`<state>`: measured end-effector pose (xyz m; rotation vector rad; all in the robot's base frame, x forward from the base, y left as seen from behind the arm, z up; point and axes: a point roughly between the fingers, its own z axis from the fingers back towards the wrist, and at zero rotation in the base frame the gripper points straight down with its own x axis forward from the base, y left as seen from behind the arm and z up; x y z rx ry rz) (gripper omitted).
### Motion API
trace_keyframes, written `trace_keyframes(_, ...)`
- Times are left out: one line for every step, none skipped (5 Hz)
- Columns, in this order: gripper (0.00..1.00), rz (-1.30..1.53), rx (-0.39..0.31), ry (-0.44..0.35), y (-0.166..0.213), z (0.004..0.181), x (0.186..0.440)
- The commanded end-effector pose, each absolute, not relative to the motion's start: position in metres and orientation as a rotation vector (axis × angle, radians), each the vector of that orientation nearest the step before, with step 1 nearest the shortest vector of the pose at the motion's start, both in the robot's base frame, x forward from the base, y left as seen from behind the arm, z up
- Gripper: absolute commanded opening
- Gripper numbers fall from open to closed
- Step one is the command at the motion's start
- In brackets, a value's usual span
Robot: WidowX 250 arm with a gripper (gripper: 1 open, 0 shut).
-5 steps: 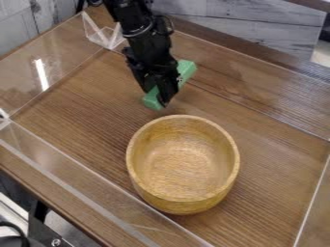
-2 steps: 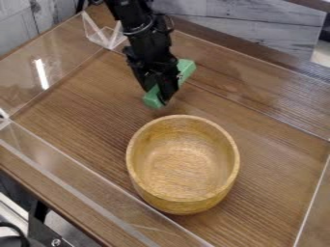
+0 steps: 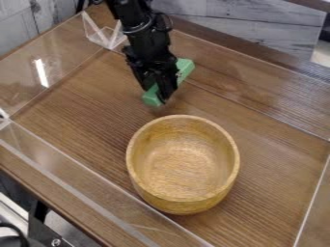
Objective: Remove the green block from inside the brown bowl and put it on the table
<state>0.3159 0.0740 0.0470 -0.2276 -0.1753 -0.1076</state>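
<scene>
The green block is held tilted above the table behind the brown bowl, outside it. My black gripper points steeply down and is shut on the block, its fingers covering the block's middle; green shows at the upper right and at the lower tip. The block's lower end looks to be off the table surface. The bowl sits in front of and to the right of the gripper, upright, and its pale inside has nothing in it.
Low clear acrylic walls run along the table's edges. A clear plastic piece stands behind the arm at the back left. A grey wall rises beyond the back edge.
</scene>
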Motion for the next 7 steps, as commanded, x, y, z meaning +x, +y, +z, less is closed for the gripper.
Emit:
trace_keyframes(0.00,-0.111,-0.207,-0.225,0.075,0.069,0.328)
trace_keyframes(0.00,-0.115,-0.213,-0.213,0.068,0.073,0.329)
trace_keyframes(0.00,-0.124,-0.217,-0.206,0.062,0.077,0.330)
trace_keyframes(0.00,-0.135,-0.221,-0.200,0.054,0.079,0.332)
trace_keyframes(0.00,-0.149,-0.223,-0.196,0.047,0.080,0.335)
trace_keyframes(0.00,-0.163,-0.226,-0.191,0.041,0.080,0.337)
trace_keyframes(0.00,-0.174,-0.229,-0.187,0.035,0.080,0.338)
